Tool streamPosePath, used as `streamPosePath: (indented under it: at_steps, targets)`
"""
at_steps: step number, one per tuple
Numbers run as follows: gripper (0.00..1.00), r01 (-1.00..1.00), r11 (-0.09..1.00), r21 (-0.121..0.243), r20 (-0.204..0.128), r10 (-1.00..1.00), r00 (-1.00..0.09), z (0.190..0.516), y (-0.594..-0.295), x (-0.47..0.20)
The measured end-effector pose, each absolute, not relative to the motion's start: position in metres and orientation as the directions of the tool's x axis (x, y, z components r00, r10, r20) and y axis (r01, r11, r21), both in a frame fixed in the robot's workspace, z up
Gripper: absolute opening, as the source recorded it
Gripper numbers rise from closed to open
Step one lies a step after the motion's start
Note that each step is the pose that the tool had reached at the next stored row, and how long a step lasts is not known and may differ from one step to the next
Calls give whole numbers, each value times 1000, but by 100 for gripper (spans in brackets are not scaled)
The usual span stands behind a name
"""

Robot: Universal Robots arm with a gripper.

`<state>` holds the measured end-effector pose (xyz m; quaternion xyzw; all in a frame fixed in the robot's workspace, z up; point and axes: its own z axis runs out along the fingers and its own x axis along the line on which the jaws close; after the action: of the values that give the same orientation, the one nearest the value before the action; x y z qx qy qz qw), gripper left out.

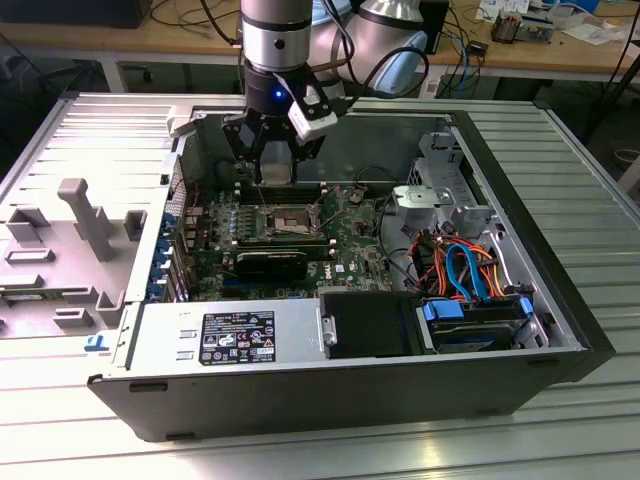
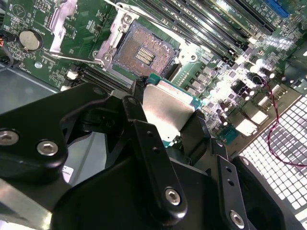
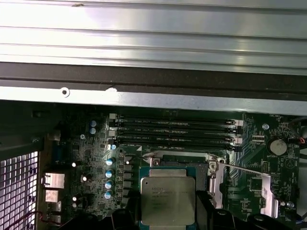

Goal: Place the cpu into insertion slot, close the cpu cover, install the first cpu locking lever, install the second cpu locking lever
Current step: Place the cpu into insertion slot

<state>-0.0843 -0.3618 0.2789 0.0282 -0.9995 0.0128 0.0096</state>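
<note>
Nothing fully readable from my end. The black sticker [image 1: 238,337] on the grey power supply box [image 1: 300,340] has small print and symbols, all illegible. The cpu [image 3: 168,199] lid shows faint printed lines, too small to read. Markings on the green board [image 3: 242,191] are equally unreadable.

— What's around the rig?
— I see a ribbed metal table [image 1: 580,180], unevenly lit.
— And behind it?
— From here, a long wooden bench [image 1: 120,42] strewn with cables [image 1: 185,15] and clutter.

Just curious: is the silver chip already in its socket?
No, the gripper holds the cpu clear of the bare insertion slot.
</note>
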Motion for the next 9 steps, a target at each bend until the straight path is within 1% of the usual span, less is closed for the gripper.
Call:
streamPosePath:
  at_steps: [9]
  targets:
    - [55,-57,998,-27,20,-56,-998,275,-368,-82]
